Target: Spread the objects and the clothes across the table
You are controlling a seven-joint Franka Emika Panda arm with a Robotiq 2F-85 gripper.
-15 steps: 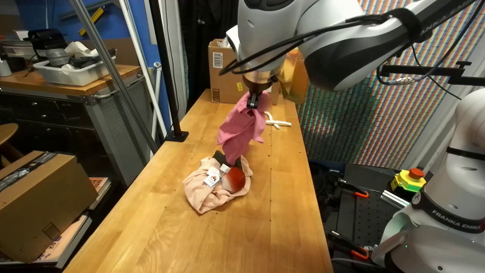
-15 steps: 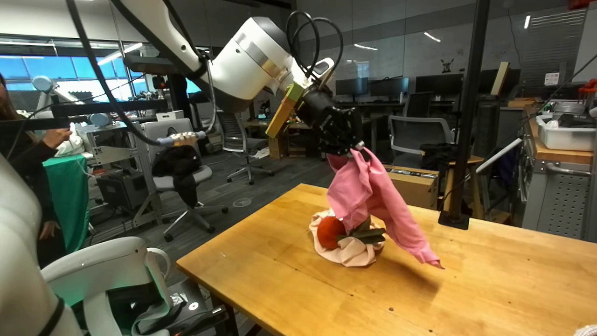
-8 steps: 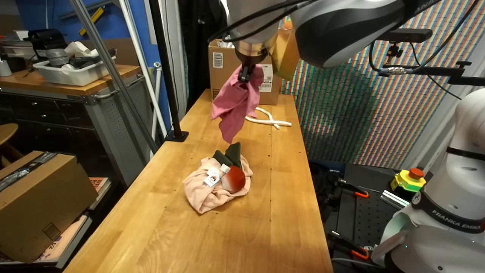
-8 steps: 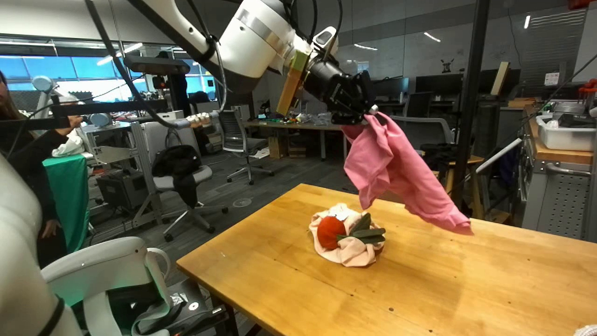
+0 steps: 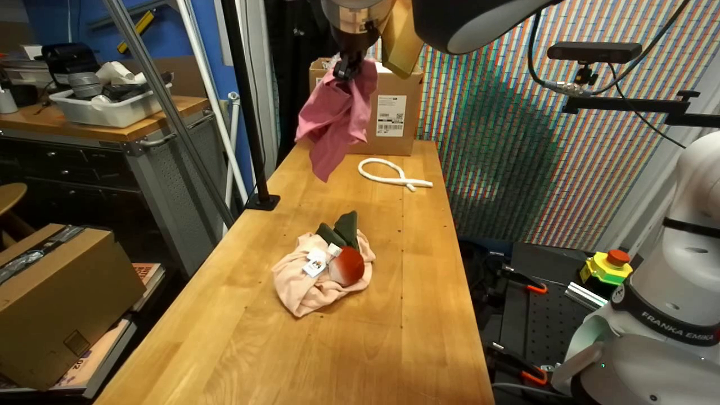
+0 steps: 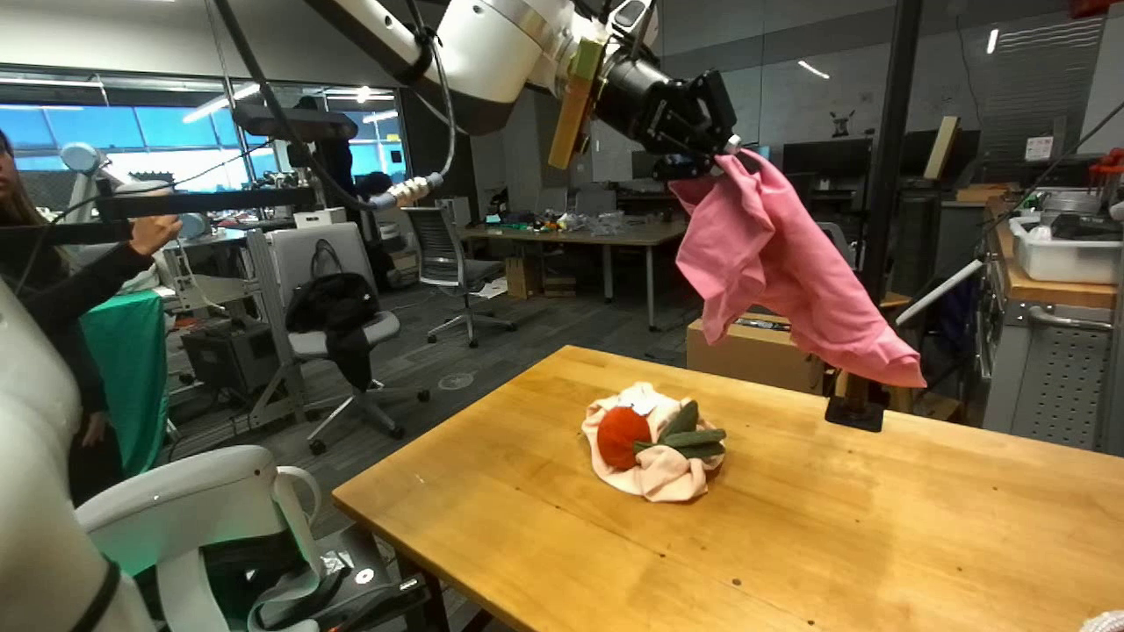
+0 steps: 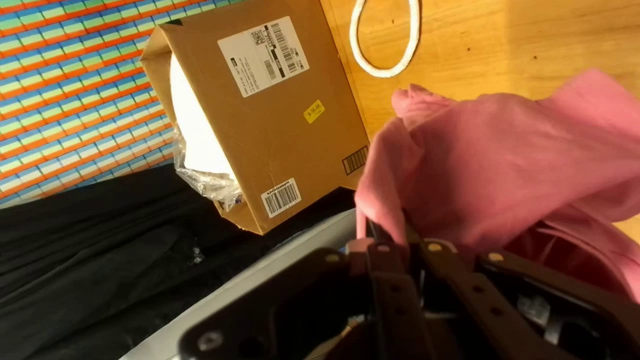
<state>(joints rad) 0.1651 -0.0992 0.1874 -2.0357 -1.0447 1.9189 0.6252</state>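
Observation:
My gripper (image 5: 347, 71) is shut on the pink cloth (image 5: 337, 121), which hangs in folds clear of the tabletop. In the wrist view the pink cloth (image 7: 505, 165) spreads right from the fingertips and covers part of them. On the wooden table (image 5: 360, 354) lies the beige cloth (image 5: 298, 284), bunched up. The red toy (image 6: 622, 437) with dark green leaves rests on it, its white tags showing in an exterior view. Farther along the table is the looped white cord (image 5: 388, 180); the wrist view shows part of the cord (image 7: 384, 73) too.
A cardboard box (image 5: 396, 145) stands at the table's end behind the cord, close to the hanging cloth in the wrist view. A black post rises from a base (image 5: 262, 202) at the table's edge. Beyond that edge are a workbench (image 5: 129, 128) and another box (image 5: 62, 304).
The gripper has risen with the pink cloth, moving away from the toy and towards the post side. The cloth has come off the toy's leaves, and the cord's loop is uncovered.

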